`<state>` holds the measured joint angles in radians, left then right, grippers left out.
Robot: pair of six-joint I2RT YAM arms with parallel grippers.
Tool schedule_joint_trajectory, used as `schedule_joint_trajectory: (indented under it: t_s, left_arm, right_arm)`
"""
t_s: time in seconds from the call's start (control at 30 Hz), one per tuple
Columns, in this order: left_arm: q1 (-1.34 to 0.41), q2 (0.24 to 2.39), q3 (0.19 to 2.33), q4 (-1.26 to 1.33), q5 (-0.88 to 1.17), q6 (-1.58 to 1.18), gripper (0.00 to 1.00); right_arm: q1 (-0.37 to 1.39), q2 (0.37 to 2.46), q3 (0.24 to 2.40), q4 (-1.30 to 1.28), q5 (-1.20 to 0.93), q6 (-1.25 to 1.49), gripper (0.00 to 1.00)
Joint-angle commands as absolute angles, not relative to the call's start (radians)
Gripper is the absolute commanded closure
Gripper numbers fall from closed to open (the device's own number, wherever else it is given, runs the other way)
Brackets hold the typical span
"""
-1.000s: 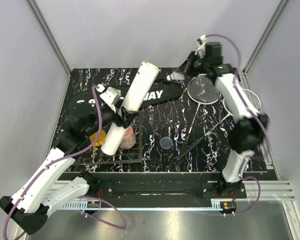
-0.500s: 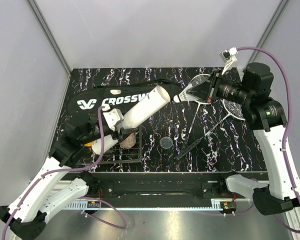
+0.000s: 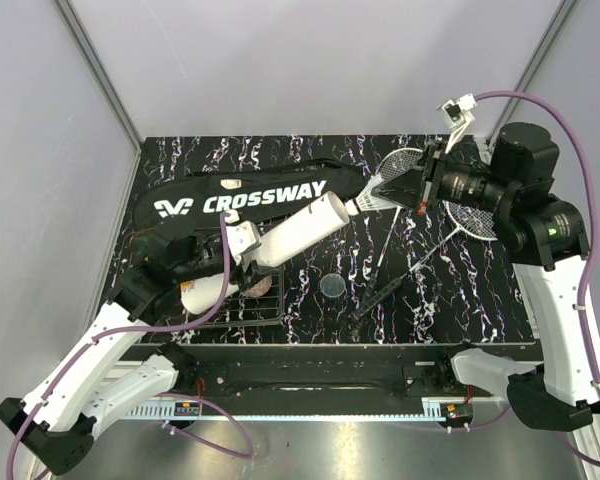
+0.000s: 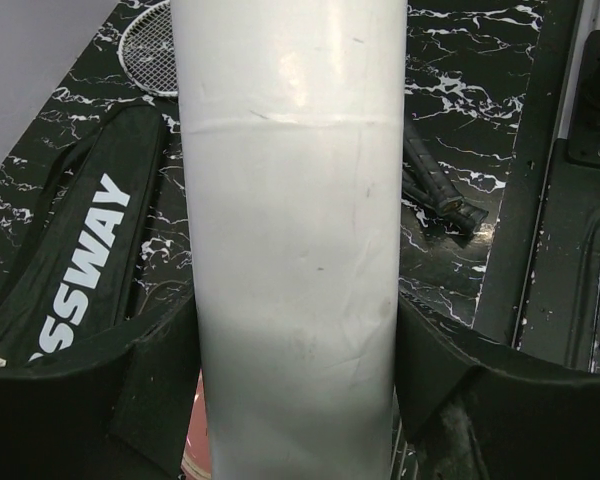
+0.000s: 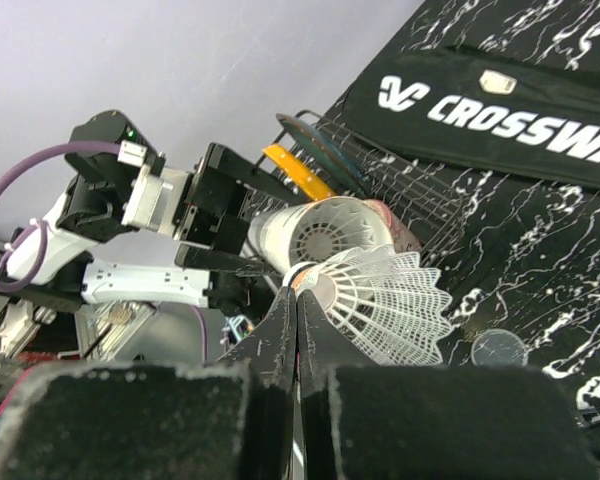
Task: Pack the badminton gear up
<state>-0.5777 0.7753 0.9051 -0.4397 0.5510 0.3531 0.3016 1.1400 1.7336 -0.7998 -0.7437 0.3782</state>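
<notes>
My left gripper [image 3: 245,245] is shut on the white tube [image 3: 300,232] and holds it nearly level above the table, its open end facing right. In the left wrist view the tube [image 4: 290,250] fills the gap between both fingers [image 4: 90,390]. My right gripper [image 3: 378,192] is shut on a white shuttlecock [image 3: 363,203], held just off the tube's mouth. In the right wrist view the shuttlecock [image 5: 390,300] sits in front of the tube's opening [image 5: 315,235], cork towards it. The black CROSSWAY bag [image 3: 240,200] lies at the back left. Two rackets [image 3: 410,170] [image 3: 470,215] lie at the back right.
A wire basket [image 3: 260,312] stands at the front left under the tube, with a pink cup [image 3: 258,285] partly hidden in it. A yellow object [image 5: 295,170] and a dark one show in the basket. A small clear lid [image 3: 332,287] lies mid-table. Racket handles [image 4: 435,190] reach toward the centre.
My left arm has tipped the tube from steeply raised down to nearly level, mouth to the right. My right arm has swung from the far back with the shuttlecock, up to the tube's mouth.
</notes>
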Motion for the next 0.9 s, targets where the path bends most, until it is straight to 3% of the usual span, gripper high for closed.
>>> schedule_joint_trajectory:
  t_s: [0.0,0.33,0.5,0.7,0.87]
  left_arm:
    - [-0.578,0.790,0.968,-0.382,0.603,0.371,0.91]
    - [-0.578,0.755,0.943,-0.339,0.627,0.347,0.93]
    - [-0.578,0.743,0.934,-0.337,0.611,0.353,0.94]
    - [-0.578,0.736,0.919,-0.347,0.607,0.359,0.95]
    - [-0.580,0.739,0.922,-0.344,0.615,0.356,0.95]
  right_arm:
    - [0.345,1.158,1.698,-0.770,-0.795,0.397,1.00]
    - [0.403,1.164,1.595,-0.606,-0.802,0.492,1.00]
    - [0.403,1.143,1.673,-0.744,-0.548,0.394,1.00]
    - [0.405,1.105,1.700,-0.762,-0.483,0.370,1.00]
    - [0.403,1.121,1.666,-0.663,-0.607,0.435,1.00]
